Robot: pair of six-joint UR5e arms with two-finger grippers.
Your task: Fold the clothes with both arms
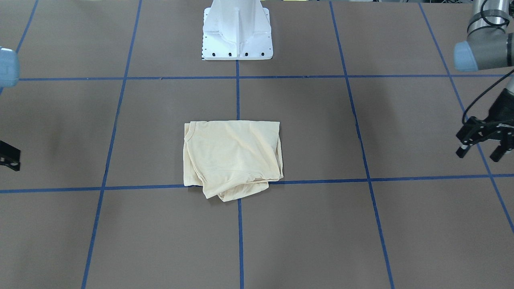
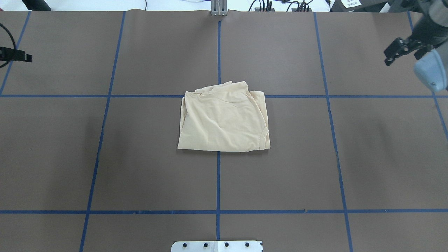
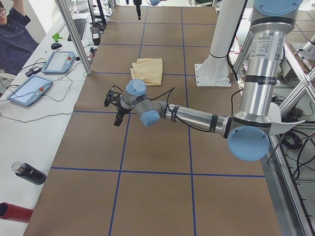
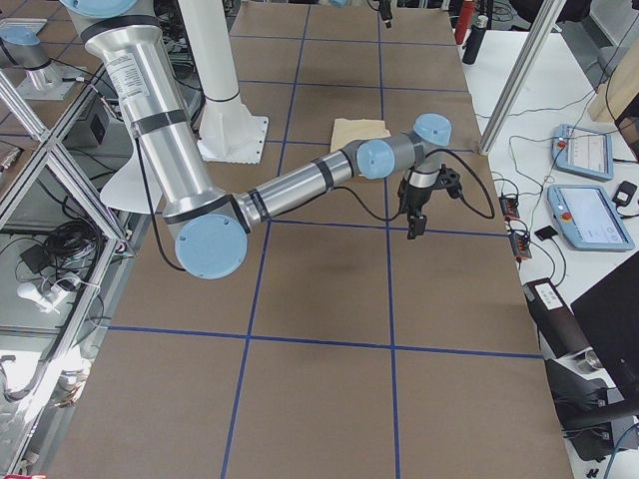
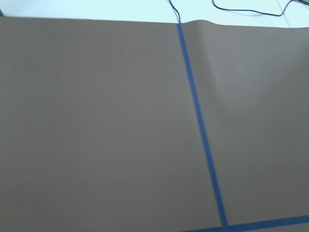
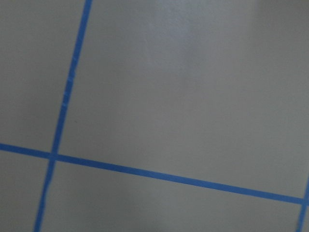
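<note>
Overhead exterior view, starting close to me: my white pedestal base [image 2: 217, 246] sits at the near edge. Then there's bare table [image 2: 140, 168], and at the centre of the grid lies the shirt [image 2: 224, 122]. It's down to one compact rectangle, plain cream side up, with no print showing. A curved neck seam shows at the near right corner. The near edge looks straight and crisp. The far edge is rougher, with a couple of loose layers poking out past the top one.

Both arms are moving, out wide, well apart from the cloth and carrying nothing. My left pincer [image 1: 480, 154] hangs with its fingers spread. My right pincer [image 2: 393, 52] is up at the far right, and it's wide open.

My call is that the folding is essentially done, and squaring that ragged far hem is all that might remain.

The surface is a matte brown sheet, flat and dry, ruled into big squares by blue tape lines [image 2: 218, 182]. Cables [image 2: 266, 5] trail past the far edge. Past that edge there's a white bench with two teach pendants [image 3: 60, 62], a black bottle [image 3: 28, 173] and a red one [image 3: 12, 212]. A person [image 3: 12, 34] sits at the far corner.
</note>
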